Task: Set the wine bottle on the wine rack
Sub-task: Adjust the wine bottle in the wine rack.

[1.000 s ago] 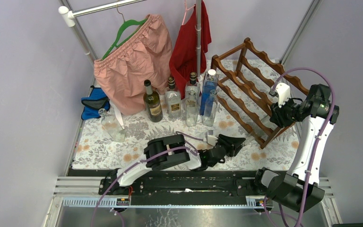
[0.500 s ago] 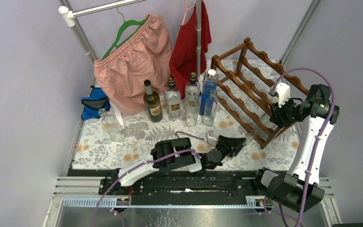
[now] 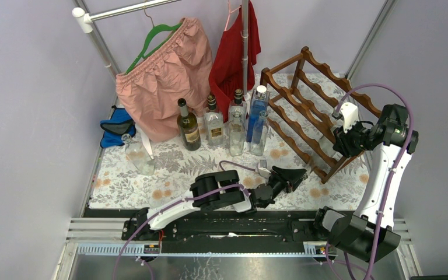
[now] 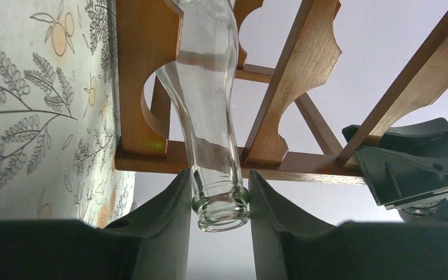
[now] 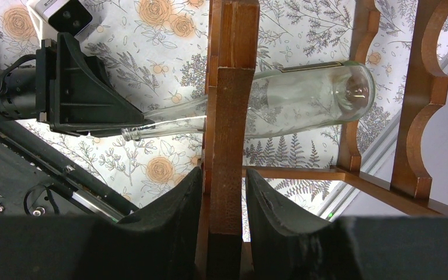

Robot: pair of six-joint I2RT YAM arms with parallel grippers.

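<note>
Tablecloth (image 3: 151,175), wine rack (image 3: 303,111), wine bottle (image 5: 303,99) (partly hidden)

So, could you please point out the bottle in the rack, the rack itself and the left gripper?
bottle (image 5: 303,96), right wrist view, glass body.
wine rack (image 5: 228,134), right wrist view, upright post.
left gripper (image 4: 218,175), left wrist view, between its jaws.

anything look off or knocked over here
Nothing looks spilled or broken. The clear bottle lies on its side in the wine rack, its neck poking out into the left gripper, which suits the task. The right gripper clamps a rack post. The row of bottles beside the rack stands upright.
</note>
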